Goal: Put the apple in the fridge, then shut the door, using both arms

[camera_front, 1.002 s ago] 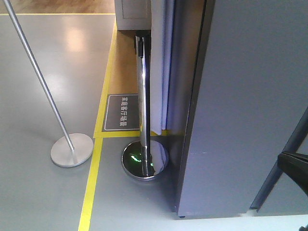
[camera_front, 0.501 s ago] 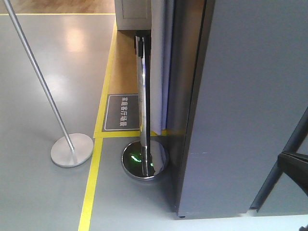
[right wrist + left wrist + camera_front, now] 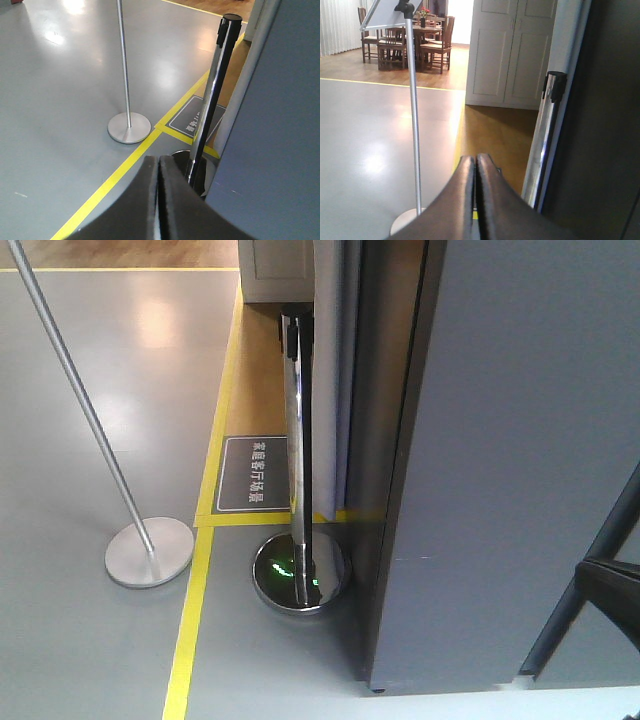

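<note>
The apple is in none of the three views, so its place cannot be told from here; the likeliest reading is that it already sits inside the fridge, but that is a judgement only. What fills the right of the front view is a tall dark grey panel (image 3: 520, 460), most likely the outside of the fridge's door, with a thin strip of white edge (image 3: 345, 370) showing just beside it on the left; no white shelves or clear bins are visible, which suggests the door is nearly or fully shut, though the seam itself is too narrow to judge. The left pincer (image 3: 475, 200) is clenched on nothing, its dark fingers pressed together, pointing past a chrome stanchion post (image 3: 545, 135) toward the brown floor (image 3: 365, 150) and white cabinet. The right pincer (image 3: 159, 200) is likewise clenched and empty, pointing toward the yellow floor line (image 3: 120, 170) near a matte grey pole with a round base (image 3: 129, 127). What seems left, at most, is confirming the door is fully shut.
</note>
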Robot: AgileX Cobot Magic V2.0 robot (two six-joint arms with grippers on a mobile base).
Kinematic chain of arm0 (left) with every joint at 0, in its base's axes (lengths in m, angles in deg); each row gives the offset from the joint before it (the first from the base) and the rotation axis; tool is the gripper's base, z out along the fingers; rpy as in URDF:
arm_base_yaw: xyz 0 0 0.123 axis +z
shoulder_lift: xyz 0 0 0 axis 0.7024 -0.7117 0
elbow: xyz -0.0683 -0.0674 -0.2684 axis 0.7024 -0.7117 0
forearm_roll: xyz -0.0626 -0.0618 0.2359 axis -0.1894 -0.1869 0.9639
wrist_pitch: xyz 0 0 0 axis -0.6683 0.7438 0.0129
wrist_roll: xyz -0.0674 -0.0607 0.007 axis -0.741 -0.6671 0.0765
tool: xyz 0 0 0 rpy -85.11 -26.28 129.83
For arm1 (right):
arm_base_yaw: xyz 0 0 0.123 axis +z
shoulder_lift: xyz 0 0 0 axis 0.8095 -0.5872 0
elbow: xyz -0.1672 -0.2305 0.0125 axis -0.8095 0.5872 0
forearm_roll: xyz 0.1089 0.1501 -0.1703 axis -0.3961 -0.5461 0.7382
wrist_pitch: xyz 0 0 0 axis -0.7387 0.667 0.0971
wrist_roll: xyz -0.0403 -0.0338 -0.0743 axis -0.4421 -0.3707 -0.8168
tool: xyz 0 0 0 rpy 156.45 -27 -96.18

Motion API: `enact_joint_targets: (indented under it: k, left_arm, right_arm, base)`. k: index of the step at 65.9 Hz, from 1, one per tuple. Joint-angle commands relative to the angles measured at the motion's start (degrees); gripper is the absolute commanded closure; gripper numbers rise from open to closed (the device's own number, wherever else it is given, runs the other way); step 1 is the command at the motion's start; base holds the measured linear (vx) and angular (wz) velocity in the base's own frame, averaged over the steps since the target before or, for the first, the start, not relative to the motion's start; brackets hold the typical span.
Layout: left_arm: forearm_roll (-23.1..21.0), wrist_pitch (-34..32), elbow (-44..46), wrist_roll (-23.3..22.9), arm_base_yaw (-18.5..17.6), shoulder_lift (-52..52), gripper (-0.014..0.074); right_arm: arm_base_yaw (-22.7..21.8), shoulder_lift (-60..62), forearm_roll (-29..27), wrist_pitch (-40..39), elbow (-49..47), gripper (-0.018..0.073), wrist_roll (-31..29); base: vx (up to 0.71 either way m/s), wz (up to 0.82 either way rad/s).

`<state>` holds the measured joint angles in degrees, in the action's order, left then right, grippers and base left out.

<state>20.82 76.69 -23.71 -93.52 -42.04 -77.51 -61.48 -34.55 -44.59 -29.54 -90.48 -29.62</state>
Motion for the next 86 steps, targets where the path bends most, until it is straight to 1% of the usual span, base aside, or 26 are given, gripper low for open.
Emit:
enact_joint_targets:
  k: [1,7,17,19,20,22,26,29,30,32,35,39,45,86]
  left_arm:
    - [-1.9,-4.0,1.3,-0.4,0.0,0.9,0.0603]
    - [-3.6,-5.1,1.3,-0.4,0.0,0.9,0.0603]
    - [-5.1,-7.7,1.3,0.2,0.0,0.9,0.0603]
    - [-6.3,-7.8,1.3,0.9,0.0,0.9,0.0603]
    - [-7.6,-7.8,1.3,1.5,0.0,0.9,0.0603]
    - [-9.5,-7.6,1.3,3.8,0.0,0.9,0.0603]
    - [-15.5,-7.2,1.3,9.9,0.0,0.9,0.0603]
    - [-20.5,-7.0,1.3,14.9,0.0,0.9,0.0603]
    - [-21.7,-7.0,1.3,17.4,0.0,0.9,0.0603]
    - [-23.9,-7.0,1.3,20.5,0.0,0.9,0.0603]
    - [-26.0,-7.0,1.3,24.8,0.0,0.9,0.0603]
    - [-25.8,-7.0,1.3,27.0,0.0,0.9,0.0603]
    - [-23.9,-7.1,1.3,26.6,0.0,0.9,0.0603]
    - [-24.0,-7.0,1.3,26.6,0.0,0.9,0.0603]
  right_arm:
    - [-0.1,-0.2,-2.7,-1.6,-1.4,0.0565,-0.3]
    - [-0.1,-0.2,-2.7,-1.6,-1.4,0.0565,-0.3]
    - [-0.1,-0.2,-2.7,-1.6,-1.4,0.0565,-0.3]
    - [-0.1,-0.2,-2.7,-1.6,-1.4,0.0565,-0.3]
    - [-0.1,-0.2,-2.7,-1.6,-1.4,0.0565,-0.3]
    - [-0.1,-0.2,-2.7,-1.6,-1.4,0.0565,-0.3]
    - [-0.1,-0.2,-2.7,-1.3,-1.4,0.0565,-0.3]
    - [-0.1,-0.2,-2.7,-1.1,-1.4,0.0565,-0.3]
    - [-0.1,-0.2,-2.7,-1.1,-1.4,0.0565,-0.3]
    - [-0.1,-0.2,-2.7,-1.1,-1.4,0.0565,-0.3]
    - [-0.1,-0.2,-2.7,-1.1,-1.4,0.0565,-0.3]
    - [-0.1,-0.2,-2.7,-1.1,-1.4,0.0565,-0.3]
    - [-0.1,-0.2,-2.7,-1.1,-1.4,0.0565,-0.3]
    - [-0.1,-0.2,-2.7,-1.1,-1.4,0.0565,-0.3]
  base:
    - [0.00,0.00]
    - [0.00,0.00]
    - [0.00,0.00]
    - [0.00,0.00]
    - [0.00,0.00]
    - [0.00,0.00]
    - [0.00,0.00]
    - [0.00,0.00]
    - [0.00,0.00]
    - [0.00,0.00]
    - [0.00,0.00]
    - [0.00,0.00]
    - [0.00,0.00]
    - [0.00,0.00]
